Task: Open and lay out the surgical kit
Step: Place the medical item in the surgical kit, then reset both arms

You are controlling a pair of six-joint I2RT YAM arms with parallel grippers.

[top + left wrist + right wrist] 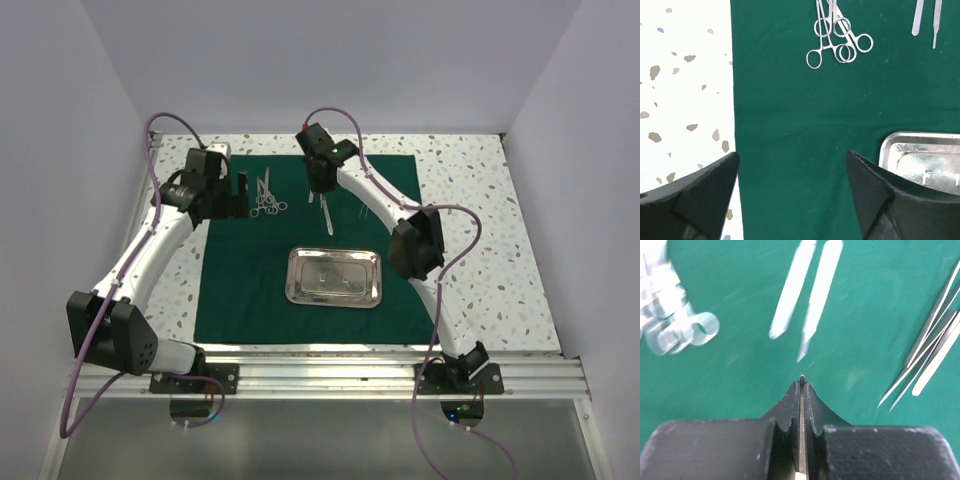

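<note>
Kit, laying-out step: drape (250, 290) lay flat mid-surface (480, 200), tray (333, 277) near its near edge, forceps (266, 203) by its far edge; left hand (792, 160) spread, empty; right hand (801, 387) pinched a slim instrument (801, 377), next needing a bare spot on the drape.

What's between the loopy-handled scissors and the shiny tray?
Nothing but bare green cloth. The left wrist view shows it best, from the ring-handled instruments down to the tray; the top view agrees.

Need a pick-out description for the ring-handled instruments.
Start at the dark green drape. Near its far-left corner, beyond the steel tray, lies an overlapping pile of ring-handled instruments. Only these have finger loops; the slim instruments beside them are straight.
</note>
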